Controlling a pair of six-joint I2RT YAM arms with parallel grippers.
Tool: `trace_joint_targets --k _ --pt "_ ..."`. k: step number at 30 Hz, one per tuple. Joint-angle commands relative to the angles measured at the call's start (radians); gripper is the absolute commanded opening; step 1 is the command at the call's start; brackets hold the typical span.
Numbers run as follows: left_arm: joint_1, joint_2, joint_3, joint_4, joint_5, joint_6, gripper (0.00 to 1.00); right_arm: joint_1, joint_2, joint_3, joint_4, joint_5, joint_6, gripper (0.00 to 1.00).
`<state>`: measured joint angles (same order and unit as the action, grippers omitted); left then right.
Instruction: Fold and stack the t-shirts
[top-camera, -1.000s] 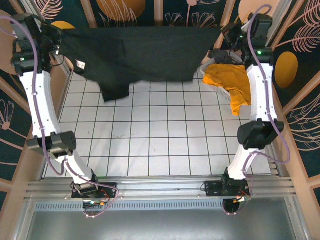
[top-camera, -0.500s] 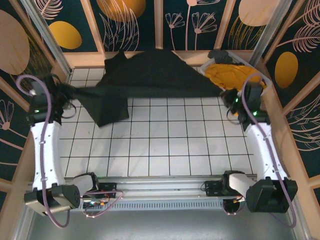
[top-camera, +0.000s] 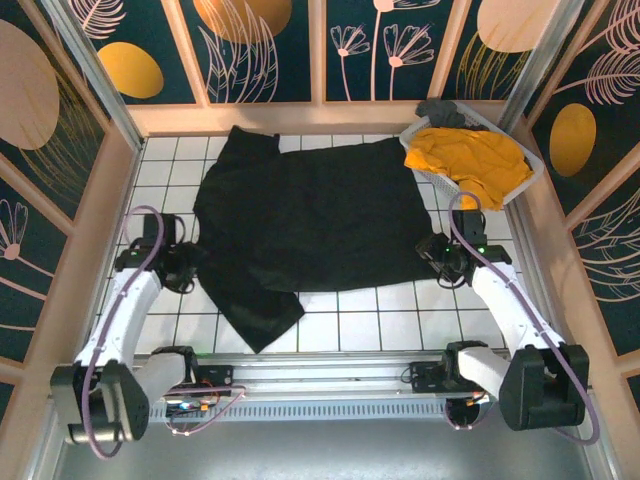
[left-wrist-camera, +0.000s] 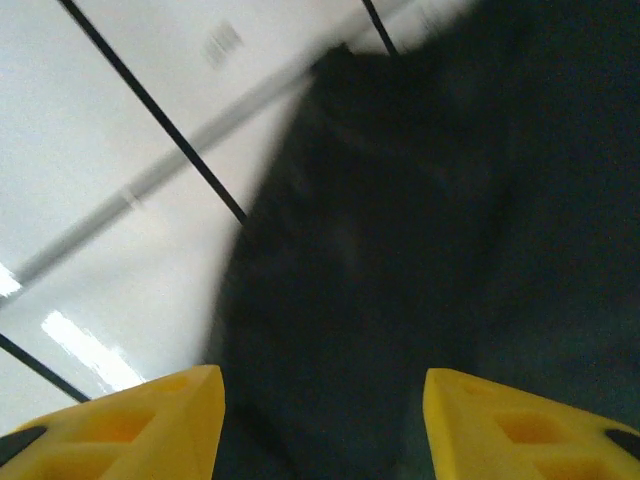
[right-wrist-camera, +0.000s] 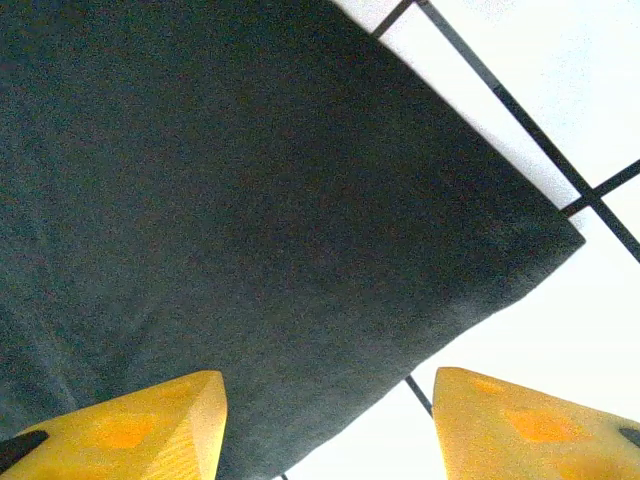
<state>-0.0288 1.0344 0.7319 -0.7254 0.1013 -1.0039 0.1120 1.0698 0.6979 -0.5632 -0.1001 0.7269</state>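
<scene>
The black t-shirt (top-camera: 310, 215) lies spread across the white tiled table, one sleeve or flap trailing toward the near left. My left gripper (top-camera: 185, 262) sits low at the shirt's left edge, jaws open above the blurred black cloth (left-wrist-camera: 400, 250); my left gripper (left-wrist-camera: 320, 425) holds nothing. At the shirt's near right corner my right gripper (top-camera: 432, 255) is open too. That corner of the black t-shirt (right-wrist-camera: 250, 180) lies flat under my right gripper (right-wrist-camera: 325, 425). The mustard-yellow t-shirt (top-camera: 465, 155) is bunched in the basket.
A white lattice basket (top-camera: 436, 178) stands at the back right corner and holds a dark item (top-camera: 440, 110) besides the yellow cloth. Wooden-framed walls close in the table on the left, back and right. Bare tiles (top-camera: 370, 325) run along the near edge.
Both arms have swung from high at the back down toward the near side, laying the black t-shirt flat on the table. Both grippers have opened and let go of it.
</scene>
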Motion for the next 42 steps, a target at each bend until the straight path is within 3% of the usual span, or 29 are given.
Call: trace_joint_targets --k 1,4,8,12,16,18,20,21,23,27,34,40,42 --pt "-0.212 -0.047 -0.08 -0.12 0.056 -0.102 0.52 0.039 -0.012 0.031 -0.059 0.091 -0.05 0.56" --pt "-0.42 -0.041 -0.117 -0.212 0.016 -0.141 0.49 0.053 0.018 0.055 -0.042 0.093 -0.062 0.56" --pt "-0.592 -0.015 -0.155 -0.226 0.012 -0.143 0.51 0.062 0.057 0.088 -0.024 0.103 -0.07 0.56" --pt "-0.723 0.063 -0.169 -0.108 0.056 -0.177 0.57 0.064 0.066 0.097 -0.014 0.105 -0.064 0.56" --pt "-0.792 0.19 -0.195 0.032 0.063 -0.212 0.56 0.065 0.056 0.085 -0.031 0.112 -0.051 0.56" --pt "-0.801 0.251 -0.207 0.085 0.05 -0.212 0.52 0.066 0.041 0.076 -0.046 0.134 -0.047 0.56" --pt "-0.801 0.302 -0.199 0.101 -0.002 -0.209 0.41 0.063 0.021 0.061 -0.056 0.156 -0.039 0.56" --pt "-0.801 0.314 -0.194 0.103 -0.018 -0.212 0.32 0.061 0.016 0.055 -0.06 0.163 -0.034 0.56" --pt "-0.801 0.304 -0.182 0.074 -0.045 -0.238 0.0 0.048 0.008 0.042 -0.075 0.175 -0.014 0.56" --pt "-0.781 0.096 -0.181 -0.122 -0.112 -0.353 0.0 0.001 0.005 0.017 -0.104 0.2 0.03 0.56" --pt "-0.744 -0.323 -0.197 -0.422 -0.123 -0.62 0.0 -0.087 0.019 -0.047 -0.108 0.157 0.096 0.54" --pt "-0.744 -0.397 -0.193 -0.467 -0.146 -0.706 0.0 -0.108 0.037 -0.109 -0.073 0.078 0.12 0.5" --pt "-0.744 -0.386 -0.178 -0.476 -0.167 -0.707 0.0 -0.112 0.045 -0.121 -0.048 0.052 0.107 0.44"
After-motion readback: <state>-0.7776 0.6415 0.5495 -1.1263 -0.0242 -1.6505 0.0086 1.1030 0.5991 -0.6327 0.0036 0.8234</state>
